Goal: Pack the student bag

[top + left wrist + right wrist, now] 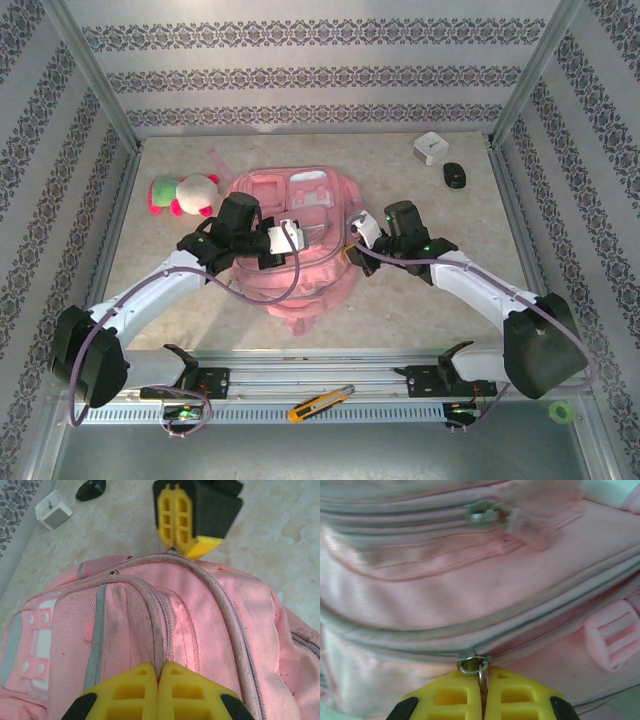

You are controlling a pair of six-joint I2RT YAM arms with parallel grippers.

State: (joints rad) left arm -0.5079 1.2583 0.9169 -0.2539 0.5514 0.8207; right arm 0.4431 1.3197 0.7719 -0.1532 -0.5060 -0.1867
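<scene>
Right, nearest me a yellow utility knife (322,403) lies on the rail between the two arm bases, with a green tape roll (560,410) off at the right corner.

Further in, the student bag (310,290) lies flat in the middle of the table, front pockets up, and both arms reach over it. My left gripper (159,672) has its fingers pressed together at the ridge of a front pocket. I read that as a pinch on the fabric, though I can't see cloth between the pads. My right gripper (482,680) is closed on the zip pull (480,669) of the long main zip.

I judge the bag soft and limp: it should sag and bunch rather than slide as one piece. One side therefore needs anchoring while the zip is drawn. The pull is small metal and could slip from the pads. Piped seams, pulls and straps look like the best holds, not the flat panels.

It is pink woven cloth, grubby along the grey piping, with several zipped pockets, pale patches on the front and a pink buckle (612,635).

Beyond, a plush toy (185,193) sits just beside the bag's left edge. A white cube (430,148) and a small black object (455,175) rest near the back right corner.
</scene>
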